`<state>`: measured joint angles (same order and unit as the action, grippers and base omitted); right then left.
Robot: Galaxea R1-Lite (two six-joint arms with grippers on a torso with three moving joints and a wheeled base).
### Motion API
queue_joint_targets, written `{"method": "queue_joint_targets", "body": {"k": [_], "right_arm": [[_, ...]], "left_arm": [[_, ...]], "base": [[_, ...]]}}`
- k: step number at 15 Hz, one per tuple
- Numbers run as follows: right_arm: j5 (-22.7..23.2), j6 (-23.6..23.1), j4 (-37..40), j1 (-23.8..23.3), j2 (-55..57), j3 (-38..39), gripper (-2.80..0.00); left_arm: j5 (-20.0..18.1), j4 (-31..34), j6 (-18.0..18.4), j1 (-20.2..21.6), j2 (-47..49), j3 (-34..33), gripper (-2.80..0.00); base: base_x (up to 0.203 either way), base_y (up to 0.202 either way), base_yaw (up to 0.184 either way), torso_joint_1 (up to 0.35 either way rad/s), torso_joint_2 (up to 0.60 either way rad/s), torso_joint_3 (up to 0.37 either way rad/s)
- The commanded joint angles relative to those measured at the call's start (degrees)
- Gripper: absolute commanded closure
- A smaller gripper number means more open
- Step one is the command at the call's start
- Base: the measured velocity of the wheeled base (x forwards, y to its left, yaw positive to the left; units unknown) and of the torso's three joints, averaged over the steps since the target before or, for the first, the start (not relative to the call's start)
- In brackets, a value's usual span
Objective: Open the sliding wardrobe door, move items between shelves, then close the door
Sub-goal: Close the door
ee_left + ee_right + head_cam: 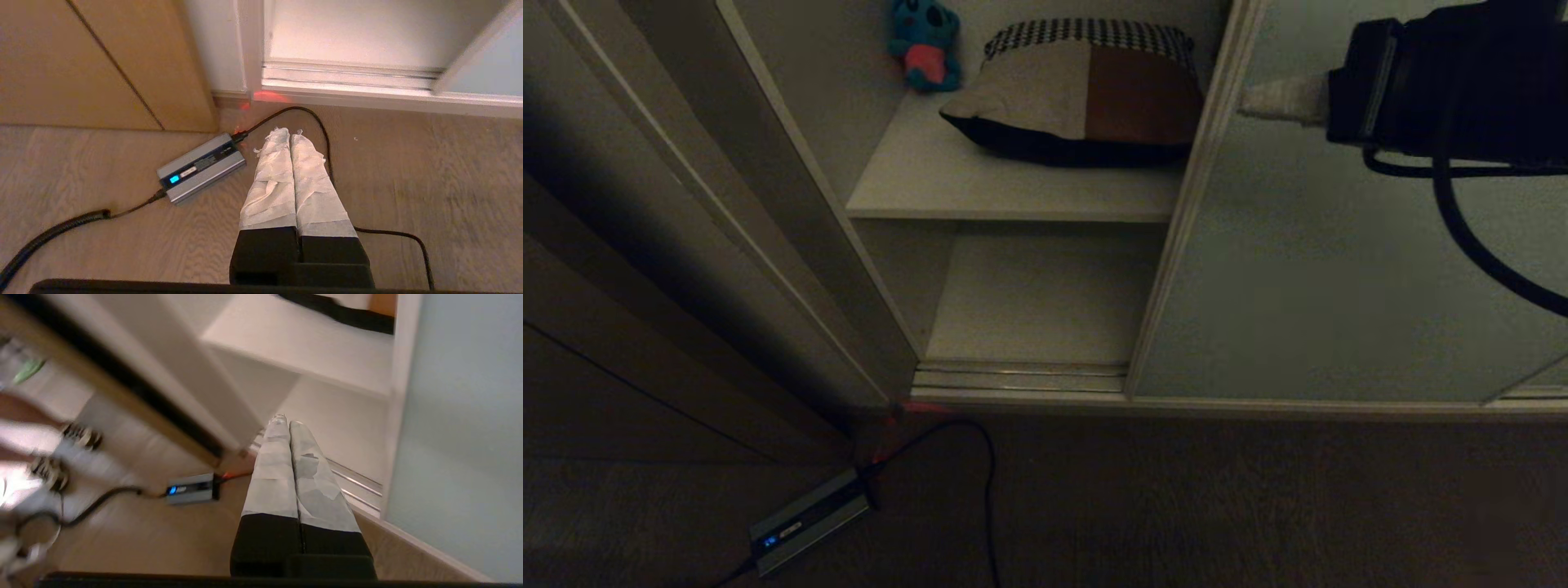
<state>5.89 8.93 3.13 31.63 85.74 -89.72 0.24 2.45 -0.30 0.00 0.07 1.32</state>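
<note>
Head view: sliding wardrobe door (1339, 269) slid right, pale grey-green panel with thin beige frame, opening exposed on its left. Upper shelf (1013, 192) holds the cushion (1086, 90): houndstooth band on top, beige and rust-brown blocks, dark underside. It sits against the door frame edge. Teal koala plush (925, 42) with pink belly stands upright just left of the cushion, near the white side wall. Lower shelf (1037, 302) sits below, with the ribbed floor track (1021, 380) at its front. Avocado plush not visible in any view.

Right gripper (1250, 102) is up at cushion height in front of the door panel, its tip at the frame edge; black wrist body and cable trail to the right. Only this view shows the plush and the full cushion.

Right wrist view: taped fingers (278, 465) pressed together, holding nothing, pointing at the track and lower shelf. Only the dark underside of the cushion and bits of its beige and rust-brown blocks show at the top. Blurred background.

Left wrist view: left gripper (289, 132) closed tight too, empty, hanging low over the wood floor (429, 171). It adds detail on the grey power brick (202, 167) with its blue display and black cable (327, 134), plus the brown wooden panelling (102, 61). No shelf contents here.
</note>
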Motion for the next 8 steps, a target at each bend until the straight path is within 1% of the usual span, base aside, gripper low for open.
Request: {"method": "queue_joint_targets", "body": {"k": [1,2,4,6,8], "right_arm": [[-0.03,-1.46,0.07,1.53,-6.07,3.61,0.00],[-0.09,-3.44,0.05,1.57,-8.05,6.34,0.00],[-0.25,-5.05,0.07,0.38,-12.24,11.58,0.00],[-0.17,-5.13,0.12,-3.79,-16.04,17.24,0.00],[-0.07,-5.17,0.50,-6.72,-21.77,24.10,0.00]], "left_arm": [[0.02,0.01,-0.05,0.00,0.01,0.00,0.00],[0.02,0.01,-0.05,0.00,0.01,0.00,0.00],[0.02,0.01,-0.05,0.00,0.01,0.00,0.00],[0.02,0.01,-0.05,0.00,0.01,0.00,0.00],[0.02,0.01,-0.05,0.00,0.01,0.00,0.00]], "base": [[0.000,0.000,0.000,0.000,0.00,0.000],[0.000,0.000,0.000,0.000,0.00,0.000],[0.000,0.000,0.000,0.000,0.00,0.000],[0.000,0.000,0.000,0.000,0.00,0.000],[0.000,0.000,0.000,0.000,0.00,0.000]]}}
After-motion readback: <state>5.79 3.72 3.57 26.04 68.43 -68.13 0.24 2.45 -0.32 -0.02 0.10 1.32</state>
